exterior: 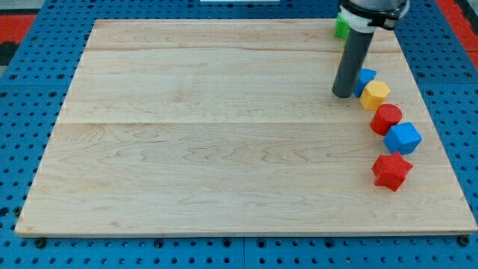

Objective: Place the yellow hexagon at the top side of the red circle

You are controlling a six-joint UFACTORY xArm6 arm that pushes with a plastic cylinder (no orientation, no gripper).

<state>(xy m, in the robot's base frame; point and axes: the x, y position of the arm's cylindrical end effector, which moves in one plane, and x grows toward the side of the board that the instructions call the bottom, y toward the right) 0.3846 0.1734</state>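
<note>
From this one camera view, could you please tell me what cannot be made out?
- Green block: mostly hidden behind the arm; shape unclear.
- Small blue block: partly covered by the rod; shape unclear.
- My tip: contact with the yellow hexagon cannot be judged.

Pale, smooth wooden board (224,134); matt dark rod (351,63); blue perforated surround (22,75).

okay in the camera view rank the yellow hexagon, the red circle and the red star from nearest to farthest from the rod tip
From my tip:
1. Yellow hexagon, just to the view's right.
2. Red circle, lower right, below the hexagon.
3. Red star, farthest, toward the view's bottom right.
</note>
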